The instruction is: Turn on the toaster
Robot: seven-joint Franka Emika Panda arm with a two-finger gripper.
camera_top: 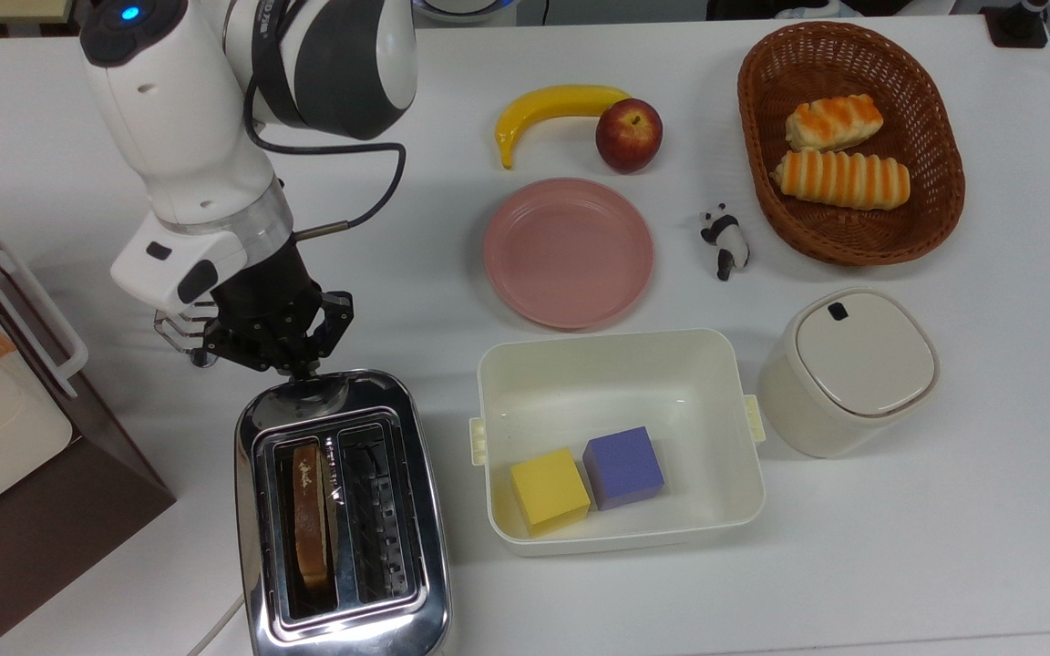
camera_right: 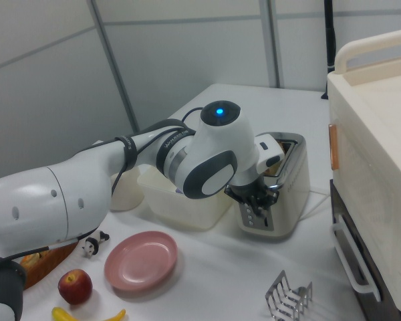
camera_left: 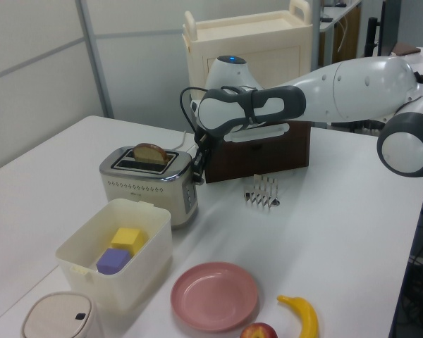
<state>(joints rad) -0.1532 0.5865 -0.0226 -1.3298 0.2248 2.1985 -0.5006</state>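
Chrome, shiny and rectangular, the two-slot toaster [camera_top: 341, 515] stands at the table's near edge in the top view, a slice of bread upright in its left slot, between a cream rectangular tub [camera_top: 618, 364] and a brown-and-cream boxy appliance [camera_top: 24, 474]. Over its lever end hovers the black two-finger gripper [camera_top: 304, 369]; the jaws are clenched. Just behind the arm sits a small wire toast rack [camera_left: 262, 191]

White table [camera_top: 990, 547] before pale grey panelled walls [camera_left: 35, 77] under even light.
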